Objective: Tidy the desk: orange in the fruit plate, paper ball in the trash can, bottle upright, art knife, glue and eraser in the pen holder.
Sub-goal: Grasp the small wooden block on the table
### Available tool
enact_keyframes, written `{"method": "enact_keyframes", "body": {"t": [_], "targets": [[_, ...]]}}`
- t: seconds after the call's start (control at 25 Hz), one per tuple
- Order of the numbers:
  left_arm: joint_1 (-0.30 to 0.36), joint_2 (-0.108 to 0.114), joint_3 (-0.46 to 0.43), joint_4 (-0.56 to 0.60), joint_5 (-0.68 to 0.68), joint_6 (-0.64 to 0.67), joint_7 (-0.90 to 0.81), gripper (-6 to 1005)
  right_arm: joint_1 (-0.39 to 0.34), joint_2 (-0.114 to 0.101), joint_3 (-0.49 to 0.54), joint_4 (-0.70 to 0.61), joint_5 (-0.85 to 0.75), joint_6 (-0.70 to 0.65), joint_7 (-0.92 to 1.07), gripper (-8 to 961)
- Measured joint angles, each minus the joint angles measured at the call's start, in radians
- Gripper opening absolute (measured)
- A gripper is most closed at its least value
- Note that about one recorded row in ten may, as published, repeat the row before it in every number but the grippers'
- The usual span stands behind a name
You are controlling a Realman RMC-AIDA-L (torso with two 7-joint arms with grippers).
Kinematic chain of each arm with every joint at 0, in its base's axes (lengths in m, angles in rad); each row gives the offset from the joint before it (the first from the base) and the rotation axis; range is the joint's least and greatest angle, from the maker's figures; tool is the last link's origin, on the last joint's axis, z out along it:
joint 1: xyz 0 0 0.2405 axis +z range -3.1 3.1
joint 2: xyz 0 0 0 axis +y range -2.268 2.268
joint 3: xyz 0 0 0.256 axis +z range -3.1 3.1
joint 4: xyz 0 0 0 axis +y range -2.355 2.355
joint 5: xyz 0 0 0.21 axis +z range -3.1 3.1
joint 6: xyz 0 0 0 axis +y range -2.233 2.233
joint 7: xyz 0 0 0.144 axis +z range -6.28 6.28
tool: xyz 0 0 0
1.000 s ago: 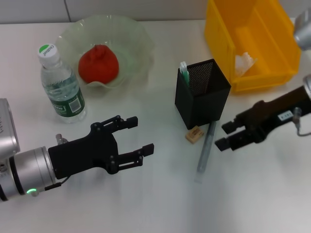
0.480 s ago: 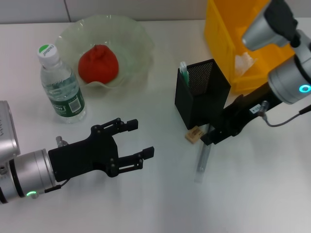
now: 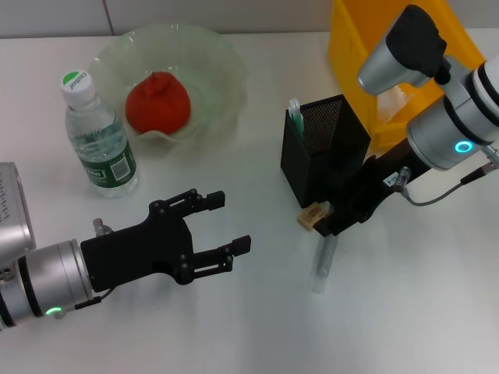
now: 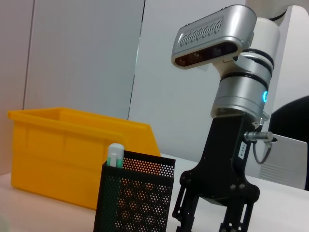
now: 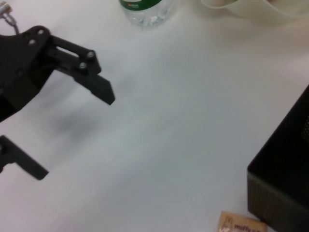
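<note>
The plain white flat desk fills the head view, with its widest bare stretch along the near edge and in the middle, between the two arms. At the far right corner stands the large bright yellow rectangular trash can, and a small crumpled white paper ball lies inside it. At the far left sits the wide translucent pale-green glass fruit plate with a wavy rim, holding the red-orange round orange.

The left gripper, black, hovers over the near left part of the desk with its fingers spread wide apart and nothing between them; bare surface lies ahead of it towards the centre. The right gripper reaches down just beside the near corner of the square black metal mesh pen holder, and its fingertips are at the tiny tan rectangular eraser; the fingers are apart, not closed on it.

The small clear plastic bottle with green label and green-and-white cap stands upright just beside the plate's left rim. The slim white-and-green art knife pokes up from the pen holder's far left corner. The slim grey translucent glue stick lies flat on the desk, partly under the right gripper, pointing towards the near edge. The eraser rests on the desk close against the holder's near base.
</note>
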Motion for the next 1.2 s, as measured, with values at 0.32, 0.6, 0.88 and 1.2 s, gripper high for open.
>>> {"method": "enact_keyframes", "body": {"t": [0.32, 0.6, 0.88, 1.2], "targets": [[0.000, -0.002, -0.003, 0.000, 0.000, 0.007, 0.000, 802, 0.013, 0.002, -0.018, 0.032, 0.002, 0.033, -0.005, 619], [-0.001, -0.002, -0.001, 0.000, 0.000, 0.009, -0.001, 802, 0.013, 0.004, -0.054, 0.040, 0.006, 0.076, -0.006, 619], [-0.004, -0.002, 0.000, 0.000, 0.000, 0.011, -0.004, 802, 0.013, 0.005, -0.061, 0.041, 0.009, 0.099, -0.007, 619], [-0.004, -0.002, 0.001, 0.013, 0.000, 0.011, -0.007, 802, 0.020, 0.006, -0.085, 0.042, 0.036, 0.108, -0.010, 619]]}}
